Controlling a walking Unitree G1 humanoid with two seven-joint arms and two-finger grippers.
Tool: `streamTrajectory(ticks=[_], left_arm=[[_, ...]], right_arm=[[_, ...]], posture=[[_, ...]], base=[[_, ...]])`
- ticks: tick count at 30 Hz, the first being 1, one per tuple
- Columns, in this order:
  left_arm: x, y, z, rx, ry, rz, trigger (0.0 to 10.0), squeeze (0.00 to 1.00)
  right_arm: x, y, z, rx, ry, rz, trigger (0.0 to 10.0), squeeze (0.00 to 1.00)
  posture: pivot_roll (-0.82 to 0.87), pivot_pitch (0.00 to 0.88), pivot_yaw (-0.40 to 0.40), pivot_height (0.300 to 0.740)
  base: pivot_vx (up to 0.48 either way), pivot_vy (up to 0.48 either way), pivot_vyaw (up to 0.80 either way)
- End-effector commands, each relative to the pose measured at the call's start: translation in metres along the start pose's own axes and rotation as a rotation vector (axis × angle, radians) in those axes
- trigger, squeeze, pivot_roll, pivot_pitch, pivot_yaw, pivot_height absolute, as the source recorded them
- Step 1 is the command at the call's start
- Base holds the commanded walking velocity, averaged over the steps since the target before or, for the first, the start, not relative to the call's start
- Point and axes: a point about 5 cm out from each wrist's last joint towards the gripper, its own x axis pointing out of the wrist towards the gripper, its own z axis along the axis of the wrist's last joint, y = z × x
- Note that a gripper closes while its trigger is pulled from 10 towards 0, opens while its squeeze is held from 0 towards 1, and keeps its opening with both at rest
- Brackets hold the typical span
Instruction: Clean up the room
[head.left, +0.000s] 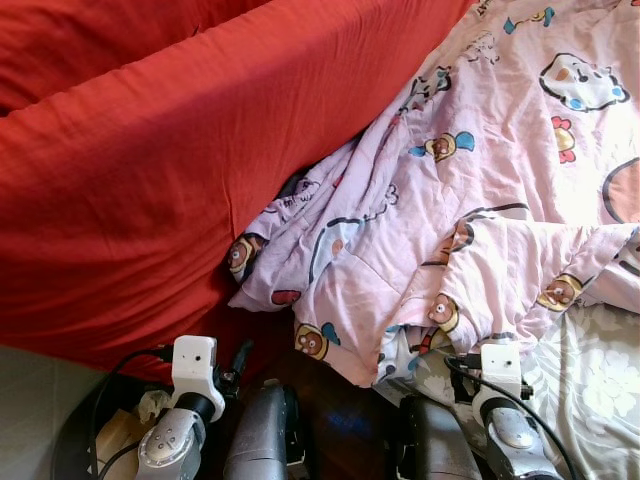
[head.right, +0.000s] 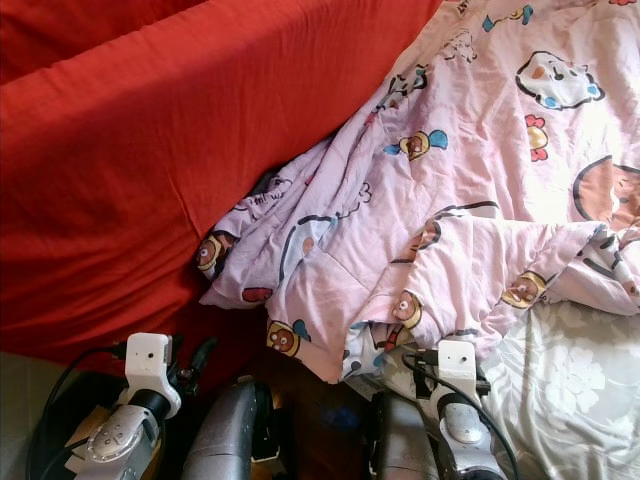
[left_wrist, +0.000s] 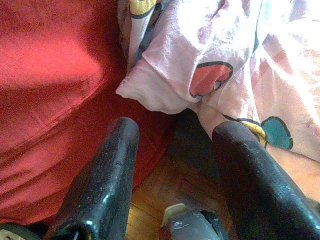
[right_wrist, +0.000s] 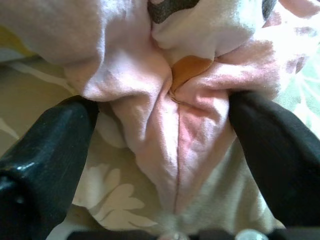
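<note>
Lower right of the head view — right gripper (right_wrist: 165, 125), fingers spread around a pink quilt (head.left: 480, 200) fold; left gripper (left_wrist: 175, 145) spread, beside the red cover (head.left: 150, 170).

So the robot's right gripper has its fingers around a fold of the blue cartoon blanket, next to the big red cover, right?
Almost. The blanket is pink, not blue, as the left eye view shows. The right gripper has its open fingers either side of a fold of it, but the big red cover lies beside the left gripper.
</note>
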Motion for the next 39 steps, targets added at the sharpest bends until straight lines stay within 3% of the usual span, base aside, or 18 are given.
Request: streamTrajectory(ticks=[1,9,10,11,12,23,39], left_arm=[[-0.007,0.002,-0.011,-0.004,0.052,0.01,10.0,0.0],[-0.009,0.001,-0.013,-0.009,0.059,0.011,10.0,0.0],[-0.009,0.001,-0.013,-0.008,0.06,0.011,10.0,0.0],[-0.009,0.001,-0.013,-0.008,0.061,0.012,10.0,0.0],[-0.01,0.001,-0.014,-0.007,0.063,0.012,10.0,0.0],[-0.013,0.005,-0.016,-0.001,0.074,0.023,10.0,0.0],[-0.016,0.002,-0.02,-0.014,0.094,0.02,10.0,0.0]], right_arm=[[-0.004,-0.005,-0.013,-0.013,0.057,-0.03,10.0,0.0],[-0.006,-0.005,-0.019,0.003,0.082,-0.023,10.0,0.0],[-0.006,-0.004,-0.019,0.005,0.083,-0.019,6.3,0.0],[-0.006,-0.003,-0.019,0.005,0.083,-0.017,6.3,0.0],[-0.006,-0.003,-0.019,0.008,0.083,-0.016,0.0,0.0],[-0.006,0.003,-0.021,-0.005,0.104,-0.008,0.0,0.0],[-0.014,-0.01,-0.039,-0.025,0.172,-0.067,0.0,0.0]], posture=[[0.13,0.317,0.075,0.641],[0.13,0.325,0.074,0.641],[0.13,0.326,0.074,0.641],[0.13,0.325,0.074,0.641],[0.13,0.325,0.074,0.641],[0.15,0.325,0.066,0.641],[0.14,0.325,0.057,0.641]], base=[[0.0,0.0,0.0],[0.0,0.0,0.0],[0.0,0.0,0.0],[0.0,0.0,0.0],[0.0,0.0,0.0],[0.0,0.0,0.0],[0.0,0.0,0.0]])
